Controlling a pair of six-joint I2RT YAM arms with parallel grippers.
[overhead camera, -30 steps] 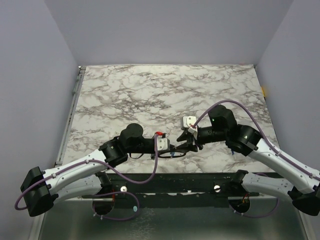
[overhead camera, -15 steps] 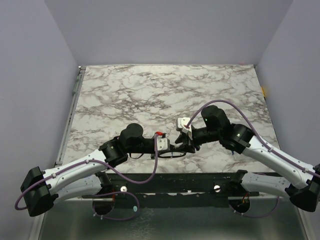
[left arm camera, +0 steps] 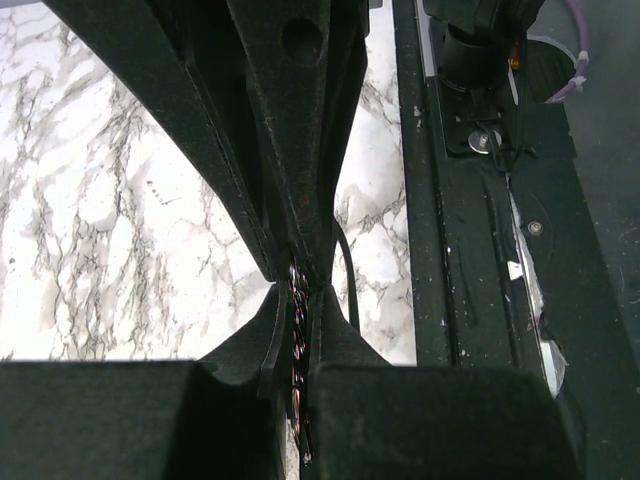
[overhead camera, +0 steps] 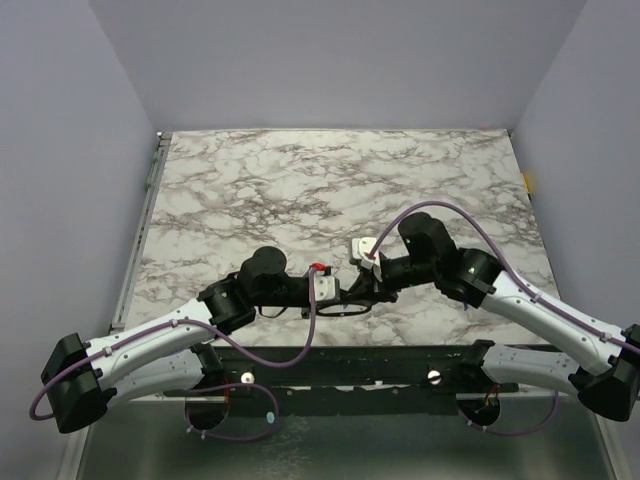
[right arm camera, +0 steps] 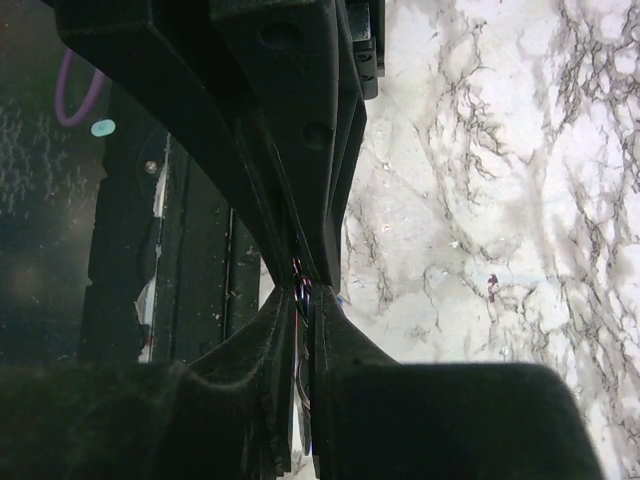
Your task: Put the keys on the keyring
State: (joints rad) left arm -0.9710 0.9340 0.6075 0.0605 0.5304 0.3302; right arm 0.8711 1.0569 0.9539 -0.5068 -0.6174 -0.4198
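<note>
My left gripper and right gripper meet tip to tip well above the marble table near its front edge. In the left wrist view my left gripper is shut on thin metal seen edge-on, and a thin dark arc of the keyring curves out beside it. The right gripper's fingers come down from above onto the same spot. In the right wrist view my right gripper is shut on a thin metal piece, with a blue speck beside the tips. Green and yellow-gold keys are hidden.
The black mounting rail runs along the table's front edge just in front of the grippers, and shows in the left wrist view. Purple cables loop over both arms. Grey walls enclose the table on three sides.
My right gripper has moved down a little and closed its fingers at the left gripper's tips. The left arm has stayed still.
</note>
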